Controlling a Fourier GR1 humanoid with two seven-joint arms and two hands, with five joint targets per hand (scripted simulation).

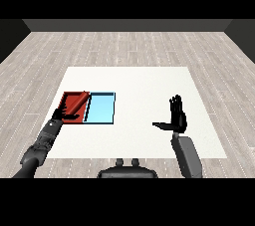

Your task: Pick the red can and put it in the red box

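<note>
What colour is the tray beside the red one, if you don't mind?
Light blue tray, seen in the head view, right of the red tray.

Before me lay a white table (149, 83), broad and square, its surface plain and evenly lit. Around it stretched a floor (124, 46) of pale grey-brown wooden planks, running off on every side. At the far end I saw a dark grey wall (129, 25), low in my view, meeting the floor.

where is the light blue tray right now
In the head view the light blue tray lies on the left half of the white table, side by side with the red tray on its left, far from the right hand.
</note>
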